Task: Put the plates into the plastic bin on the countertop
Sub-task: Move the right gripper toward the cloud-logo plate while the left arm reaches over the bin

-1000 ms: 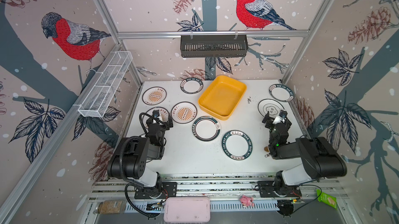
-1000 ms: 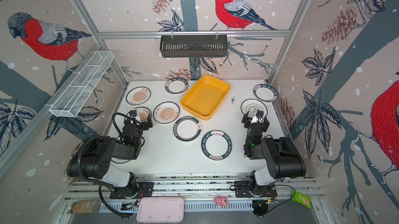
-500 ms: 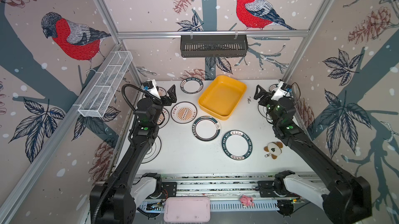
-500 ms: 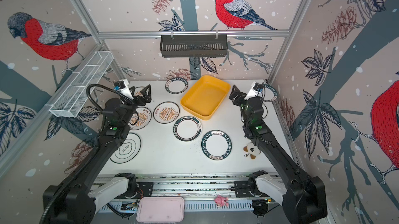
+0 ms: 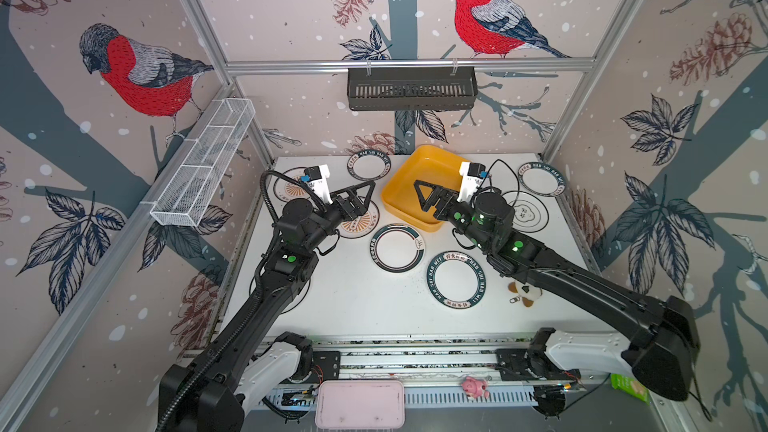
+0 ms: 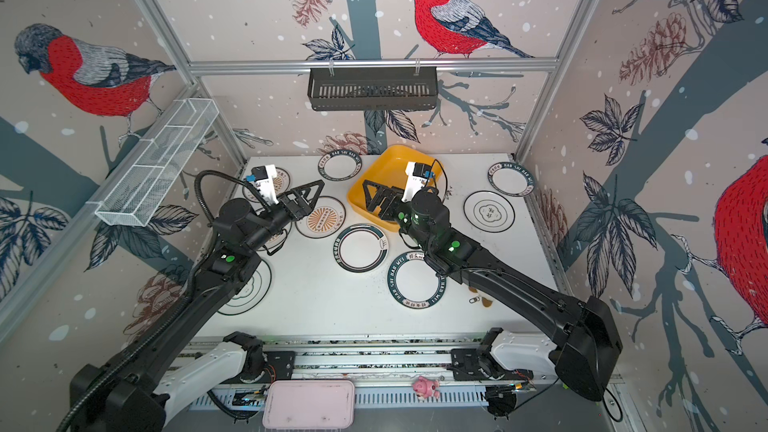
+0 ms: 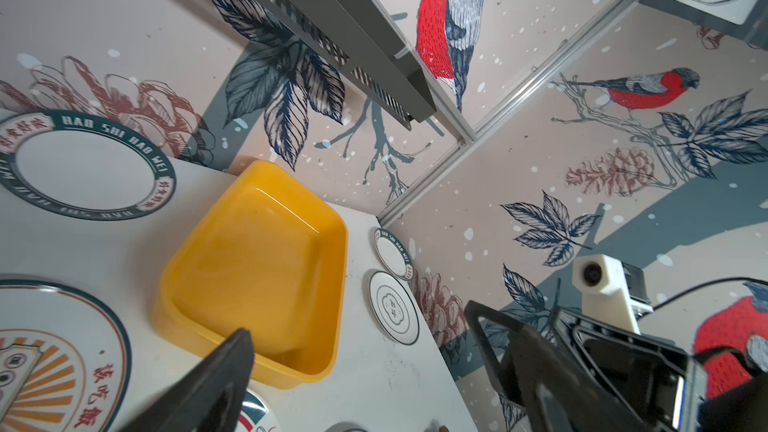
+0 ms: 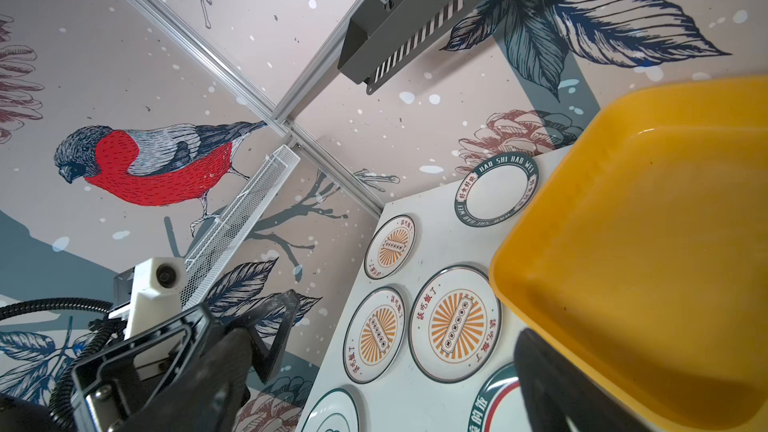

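The yellow plastic bin (image 5: 432, 165) (image 7: 257, 267) (image 8: 648, 251) stands empty at the back middle of the white countertop (image 5: 357, 305). Several plates lie round it: a sunburst plate (image 5: 362, 224) under my left gripper, a green-rimmed plate (image 5: 397, 247) in front of the bin, a lettered plate (image 5: 456, 279) and a black-ringed plate (image 5: 527, 212) on the right. My left gripper (image 5: 363, 197) (image 7: 382, 338) hangs open and empty left of the bin. My right gripper (image 5: 424, 197) (image 8: 378, 342) hangs open and empty over the bin's near corner, facing it.
A black slotted basket (image 5: 411, 89) hangs on the back wall and a white wire rack (image 5: 203, 163) on the left wall. A pink tray (image 5: 359, 404) and a pink toy (image 5: 475, 387) lie below the front rail. A small brown-and-white trinket (image 5: 525, 292) lies under the right arm.
Both arms have unfolded from the front and reached to the back. In the last half second the left gripper swung right and the right gripper swung left, toward each other. The plates have not moved.
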`<state>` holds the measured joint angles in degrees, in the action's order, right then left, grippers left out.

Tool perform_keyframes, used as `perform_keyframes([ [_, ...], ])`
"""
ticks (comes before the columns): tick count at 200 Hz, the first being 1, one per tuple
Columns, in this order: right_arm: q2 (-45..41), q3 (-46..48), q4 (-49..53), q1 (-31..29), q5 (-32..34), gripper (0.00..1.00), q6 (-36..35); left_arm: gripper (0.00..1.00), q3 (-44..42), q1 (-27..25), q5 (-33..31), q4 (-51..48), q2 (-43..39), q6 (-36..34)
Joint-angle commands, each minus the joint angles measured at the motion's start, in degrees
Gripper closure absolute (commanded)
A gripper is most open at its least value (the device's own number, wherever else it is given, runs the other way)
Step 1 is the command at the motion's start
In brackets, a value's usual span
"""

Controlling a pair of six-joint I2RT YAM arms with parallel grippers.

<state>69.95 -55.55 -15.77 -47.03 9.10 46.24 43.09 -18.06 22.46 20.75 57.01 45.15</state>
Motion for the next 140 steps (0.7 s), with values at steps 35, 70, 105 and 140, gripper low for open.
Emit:
perform_keyframes([
  [35, -0.15, 9.02, -9.26, 13.44, -7.56, 0.01, 13.63, 0.02, 2.61, 0.29, 3.78, 5.04, 3.71, -1.35],
  [70, -2.07, 10.85, -1.76, 24.31, -5.86, 0.01, 12.41, 0.02, 9.7, 0.15, 9.62, -0.89, 12.02, -6.19],
  [105, -2.46, 10.86, 5.45, 37.87, -11.07, 0.01, 9.95, 0.02, 18.38, -1.63, 12.24, -5.67, 20.77, -10.39],
  [140, -3.19, 13.06, 8.79, 51.52, -20.86, 0.01, 9.48, 0.02, 29.14, -7.19, 11.23, -10.81, 31.42, -10.57],
])
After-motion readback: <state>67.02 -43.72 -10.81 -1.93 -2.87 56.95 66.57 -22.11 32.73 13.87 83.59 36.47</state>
